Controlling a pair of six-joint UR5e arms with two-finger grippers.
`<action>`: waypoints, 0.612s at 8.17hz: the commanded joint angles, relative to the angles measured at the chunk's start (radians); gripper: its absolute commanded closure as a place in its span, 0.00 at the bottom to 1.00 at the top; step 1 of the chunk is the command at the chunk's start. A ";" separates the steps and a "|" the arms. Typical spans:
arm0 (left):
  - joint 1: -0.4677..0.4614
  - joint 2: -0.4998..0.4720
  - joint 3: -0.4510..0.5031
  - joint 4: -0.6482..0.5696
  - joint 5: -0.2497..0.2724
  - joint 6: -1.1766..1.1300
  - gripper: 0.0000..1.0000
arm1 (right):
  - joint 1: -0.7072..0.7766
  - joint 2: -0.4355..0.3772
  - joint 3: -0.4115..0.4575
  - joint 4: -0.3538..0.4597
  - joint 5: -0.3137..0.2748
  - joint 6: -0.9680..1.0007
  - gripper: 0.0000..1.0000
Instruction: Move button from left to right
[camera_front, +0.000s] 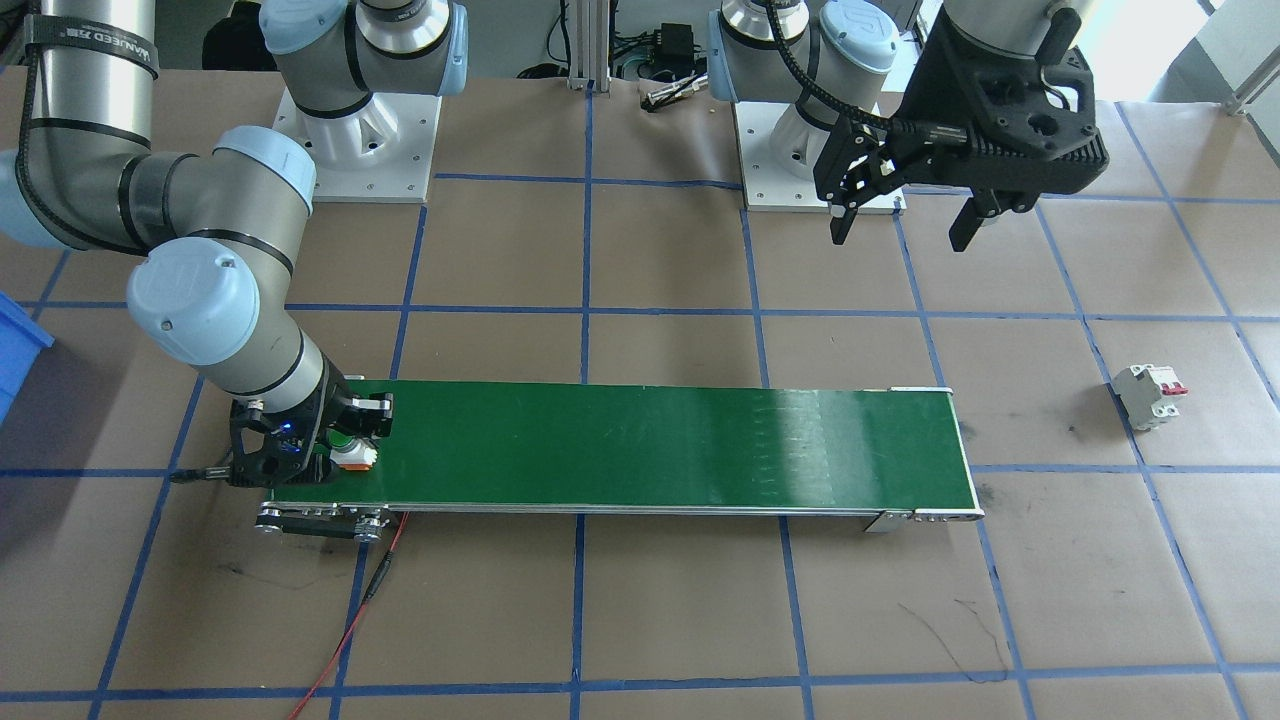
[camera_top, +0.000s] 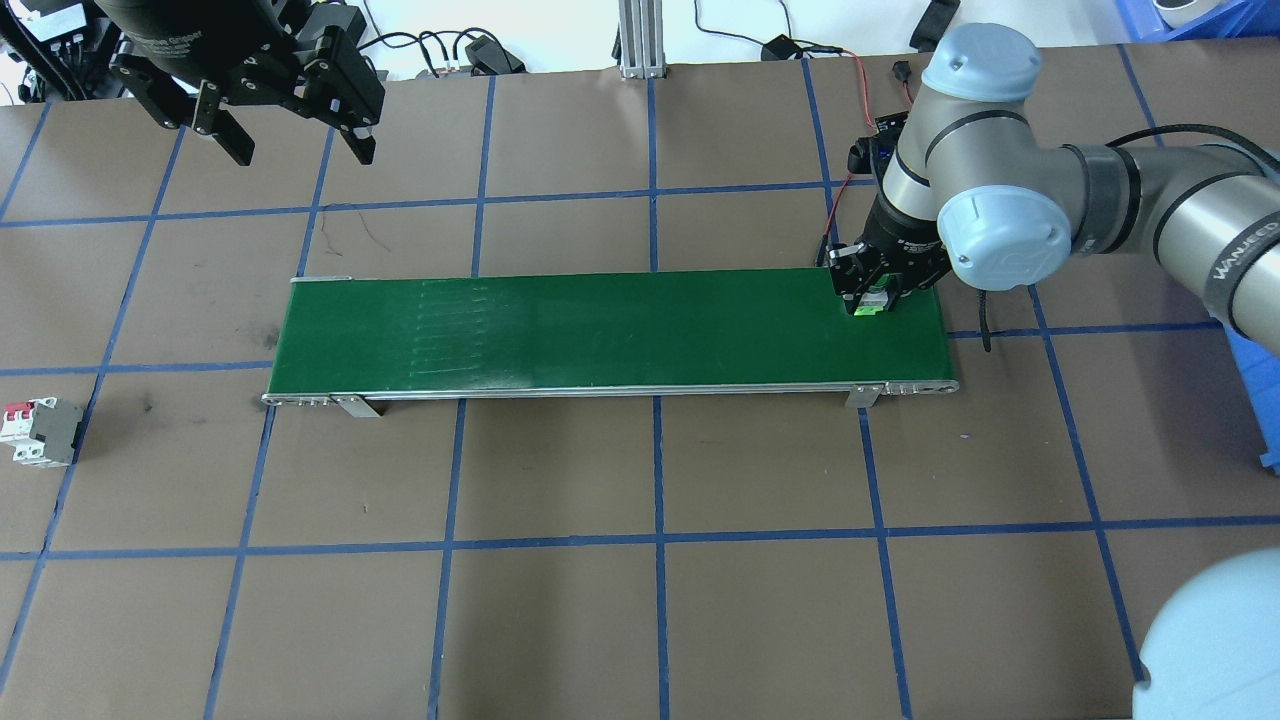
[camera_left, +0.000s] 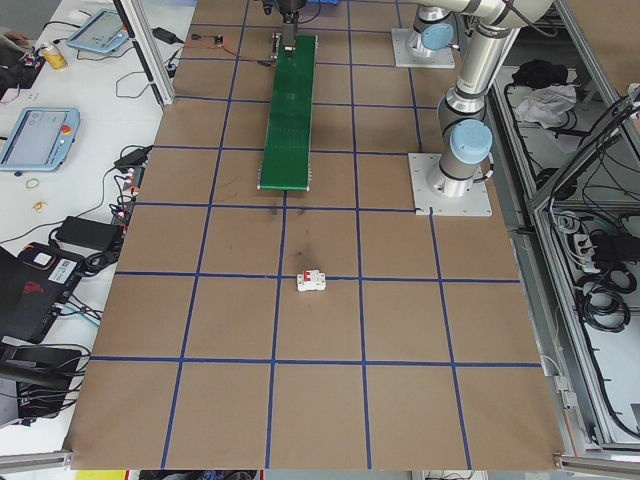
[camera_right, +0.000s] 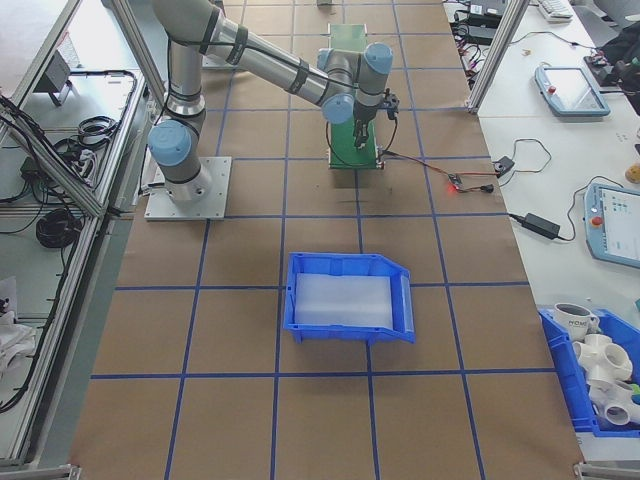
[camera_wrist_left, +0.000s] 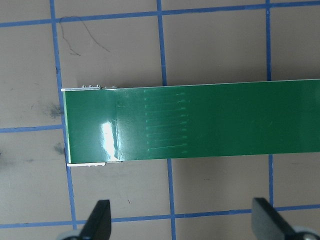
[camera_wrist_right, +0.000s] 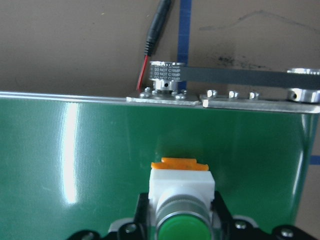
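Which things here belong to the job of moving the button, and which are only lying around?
Belong to the job:
button
right gripper, closed on it
conveyor belt
left gripper, open
blue bin

Just lying about:
circuit breaker

Both arms are silver tubes with pale blue joint caps on white square bases; each black pincer, left pincer (camera_top: 296, 145) and right pincer (camera_top: 880, 297), trails a black ribbed cable behind it.
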 joint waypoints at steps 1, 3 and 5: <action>0.002 -0.004 0.001 0.004 0.000 0.002 0.00 | -0.088 -0.019 -0.029 -0.001 -0.016 -0.126 1.00; 0.002 -0.013 0.004 0.007 0.002 0.002 0.00 | -0.194 -0.048 -0.066 0.011 -0.042 -0.450 1.00; 0.002 -0.018 0.004 0.007 0.002 0.003 0.00 | -0.345 -0.123 -0.068 0.109 -0.134 -0.816 1.00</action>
